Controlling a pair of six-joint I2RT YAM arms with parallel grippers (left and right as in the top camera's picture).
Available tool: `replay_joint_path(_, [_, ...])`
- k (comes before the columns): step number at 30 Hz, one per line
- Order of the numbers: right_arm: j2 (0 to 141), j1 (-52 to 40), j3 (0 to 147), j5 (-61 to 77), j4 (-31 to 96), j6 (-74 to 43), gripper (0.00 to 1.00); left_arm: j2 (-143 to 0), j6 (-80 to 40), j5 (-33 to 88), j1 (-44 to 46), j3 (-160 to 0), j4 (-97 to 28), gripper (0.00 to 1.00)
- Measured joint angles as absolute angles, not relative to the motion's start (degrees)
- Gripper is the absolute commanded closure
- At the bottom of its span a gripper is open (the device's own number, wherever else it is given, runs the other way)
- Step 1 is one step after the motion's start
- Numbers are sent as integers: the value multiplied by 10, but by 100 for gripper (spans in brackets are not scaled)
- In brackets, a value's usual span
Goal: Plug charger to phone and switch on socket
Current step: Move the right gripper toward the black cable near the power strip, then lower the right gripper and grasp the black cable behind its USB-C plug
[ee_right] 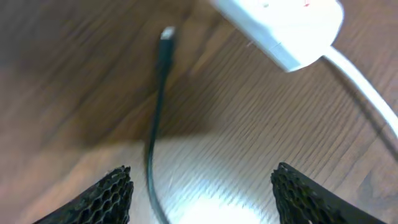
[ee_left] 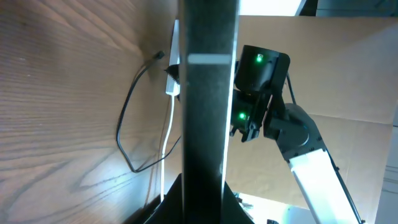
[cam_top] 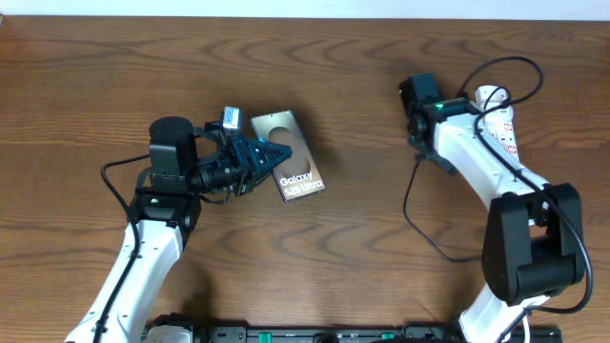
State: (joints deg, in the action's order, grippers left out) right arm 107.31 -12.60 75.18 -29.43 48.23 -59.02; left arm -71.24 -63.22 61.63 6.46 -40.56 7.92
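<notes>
The phone (cam_top: 295, 171) has a brownish face with white "Galaxy" lettering and sits left of centre. My left gripper (cam_top: 270, 156) is shut on its near edge. In the left wrist view the phone (ee_left: 208, 93) is a dark upright bar between the fingers (ee_left: 205, 190). The charger cable (cam_top: 412, 211) loops on the table. Its connector (ee_right: 166, 33) lies free beside the white socket (ee_right: 283, 25). My right gripper (ee_right: 202, 174) is open and empty above the cable, near the connector. In the overhead view my right arm partly covers the socket (cam_top: 502, 124).
The socket's white cord (ee_right: 367, 93) runs off from the strip's end. In the left wrist view the cable loop (ee_left: 124, 127), the white cord (ee_left: 168, 137) and my right arm (ee_left: 261, 87) show beyond the phone. The table is brown wood (cam_top: 362, 267).
</notes>
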Motion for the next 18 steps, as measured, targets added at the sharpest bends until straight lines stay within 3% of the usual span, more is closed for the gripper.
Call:
replay_joint_path(13, [1130,-85,754,-286,360,-618,33,-713,-632,613,65,-406,79,92])
replay_joint_path(18, [1142,-85,754,-285,327,-604,41,-713,-632,611,65,-406,79,93])
